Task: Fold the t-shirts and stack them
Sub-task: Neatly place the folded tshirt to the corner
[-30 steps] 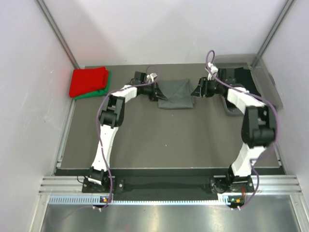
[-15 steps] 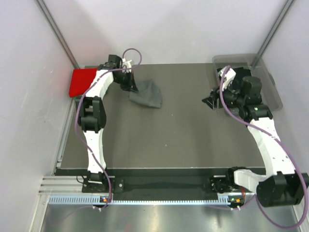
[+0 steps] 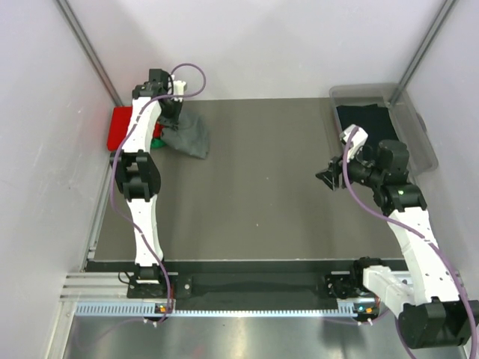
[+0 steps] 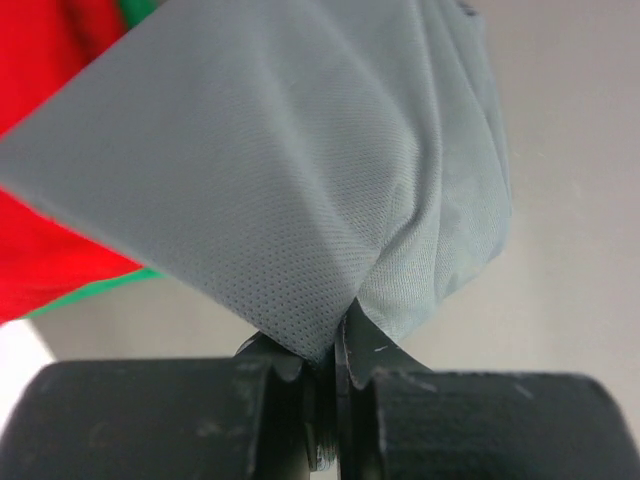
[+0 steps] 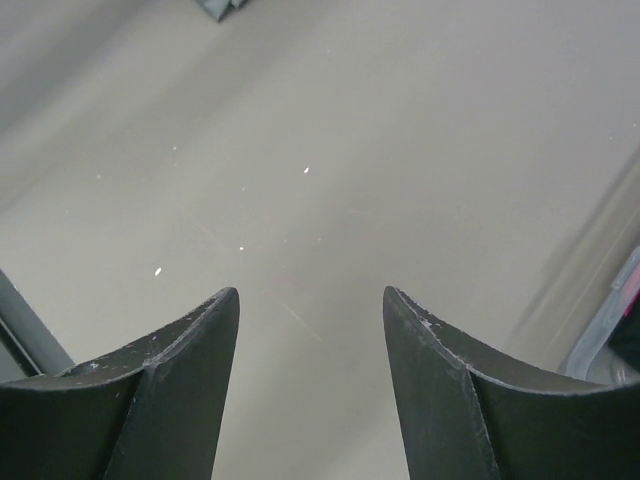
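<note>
Presently, left gripper [image 4: 335, 335] pinches dark grey t-shirt [image 4: 300, 180].
It hangs beside the red t-shirt [image 3: 120, 129]; right gripper [image 5: 310, 298] gapes.

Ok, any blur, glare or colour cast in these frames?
Top external: sharp, evenly lit; the red t-shirt throws a red tint on the left wall. Left wrist: weave of the dark grey t-shirt crisp, table behind soft. Right wrist: right gripper dark, table streaked toward frame edges.
</note>
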